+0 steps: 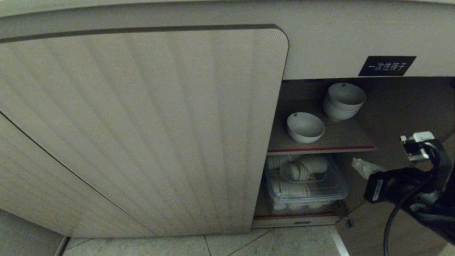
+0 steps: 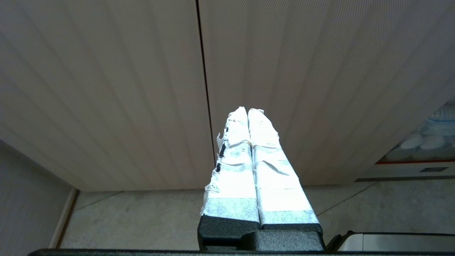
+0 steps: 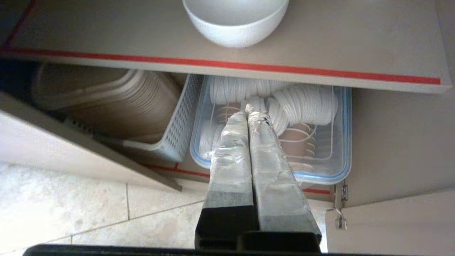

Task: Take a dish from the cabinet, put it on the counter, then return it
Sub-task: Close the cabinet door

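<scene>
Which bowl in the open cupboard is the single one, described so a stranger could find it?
Below the black label, the cupboard has a red-edged upper shelf. The bowl sits alone near the shelf's front edge, towards the ribbed door, unlike the stacked bowls farther back.

So the dish [image 1: 305,127] is a small plain white bowl, round and deep, sitting upright on the cabinet's upper shelf [image 1: 341,137] — close to the front edge, the one with the red strip along it. Nothing's touching it. It's on the left part of the visible shelf, apart from the stack of similar white bowls [image 1: 343,101] further back and to the right. From the right wrist view you see its rounded underside and rim right above that red edge. The cabinet [image 1: 142,124] itself is beige with a ribbed door, open on the right side — there's a black label with white Chinese lettering [image 1: 386,65] above the opening.
</scene>
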